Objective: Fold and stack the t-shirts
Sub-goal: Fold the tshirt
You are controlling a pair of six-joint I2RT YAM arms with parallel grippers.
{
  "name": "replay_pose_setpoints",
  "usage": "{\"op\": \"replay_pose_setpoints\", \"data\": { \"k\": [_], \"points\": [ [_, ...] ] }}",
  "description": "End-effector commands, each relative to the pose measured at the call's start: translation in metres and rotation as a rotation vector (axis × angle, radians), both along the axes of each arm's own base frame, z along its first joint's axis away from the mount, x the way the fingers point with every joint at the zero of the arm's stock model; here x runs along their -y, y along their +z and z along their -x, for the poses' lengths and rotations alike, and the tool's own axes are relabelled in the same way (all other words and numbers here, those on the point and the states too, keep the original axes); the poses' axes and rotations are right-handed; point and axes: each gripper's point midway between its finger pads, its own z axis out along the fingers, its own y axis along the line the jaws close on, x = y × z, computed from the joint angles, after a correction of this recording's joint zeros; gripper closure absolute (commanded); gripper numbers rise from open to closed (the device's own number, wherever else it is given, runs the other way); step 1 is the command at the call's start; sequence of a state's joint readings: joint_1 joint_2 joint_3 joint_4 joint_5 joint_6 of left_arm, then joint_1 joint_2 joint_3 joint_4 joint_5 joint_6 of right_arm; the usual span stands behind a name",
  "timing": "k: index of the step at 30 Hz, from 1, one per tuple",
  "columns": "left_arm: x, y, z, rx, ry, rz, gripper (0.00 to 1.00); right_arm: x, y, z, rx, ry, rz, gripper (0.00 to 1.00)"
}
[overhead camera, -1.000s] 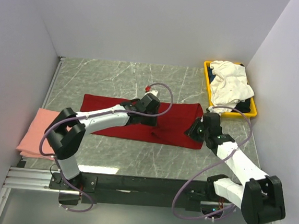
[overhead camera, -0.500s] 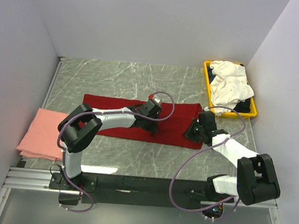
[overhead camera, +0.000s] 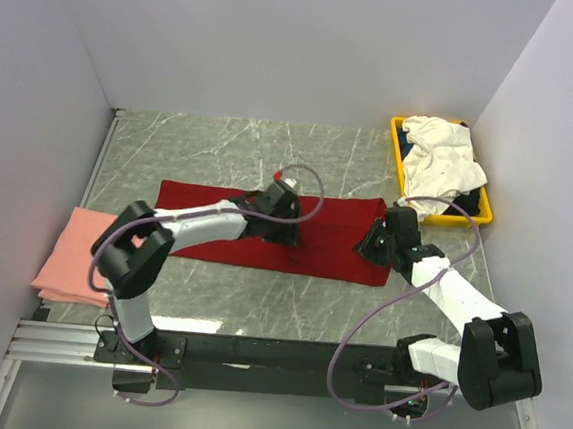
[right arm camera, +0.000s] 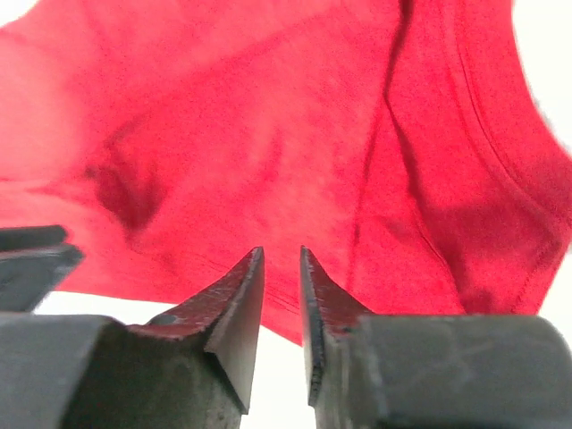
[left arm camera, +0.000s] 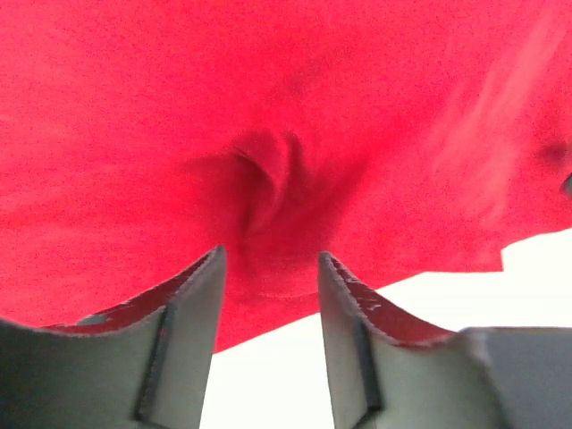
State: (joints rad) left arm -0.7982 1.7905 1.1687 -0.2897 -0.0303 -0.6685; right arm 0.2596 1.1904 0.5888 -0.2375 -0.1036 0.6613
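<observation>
The dark red t-shirt lies across the table's middle as a long folded band. My left gripper is low over its middle near edge. In the left wrist view its jaws are open and empty, with a small pucker of red cloth just beyond the tips. My right gripper is at the shirt's right near edge. Its jaws stand a narrow gap apart with nothing between them, and red cloth lies beyond. The salmon-pink shirt lies folded at the left. The white shirt is heaped in the bin.
The yellow plastic bin stands at the back right against the right wall, with something dark under the white shirt. White walls close the table on the left, back and right. The arms' black base rail runs along the near edge.
My left gripper has shifted slightly over the shirt's middle, first right and then back left. The right arm's elbow has swung. The bulge on the shirt's near edge now lies flatter.
</observation>
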Motion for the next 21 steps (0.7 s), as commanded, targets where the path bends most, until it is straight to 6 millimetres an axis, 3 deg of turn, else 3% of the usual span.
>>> {"op": "replay_pose_setpoints", "data": {
  "k": [1,5,9,18,21],
  "points": [
    [-0.031,0.045,-0.031,0.071,0.121,0.054,0.45,-0.006,0.029,-0.027,0.063,-0.008,-0.006,0.69],
    [-0.074,0.038,-0.051,0.027,0.312,0.064,0.43,-0.01,0.029,-0.047,0.051,-0.014,0.0,0.6],
    [-0.107,0.011,-0.046,-0.019,0.427,0.023,0.46,-0.017,0.019,-0.064,0.008,-0.008,0.009,0.58],
    [-0.134,-0.024,-0.024,-0.053,0.484,-0.044,0.52,-0.026,-0.04,-0.078,-0.171,0.004,0.058,0.59],
    [-0.135,-0.03,-0.021,-0.065,0.48,-0.052,0.54,-0.032,-0.044,-0.083,-0.192,0.017,0.067,0.59]
  ]
}}
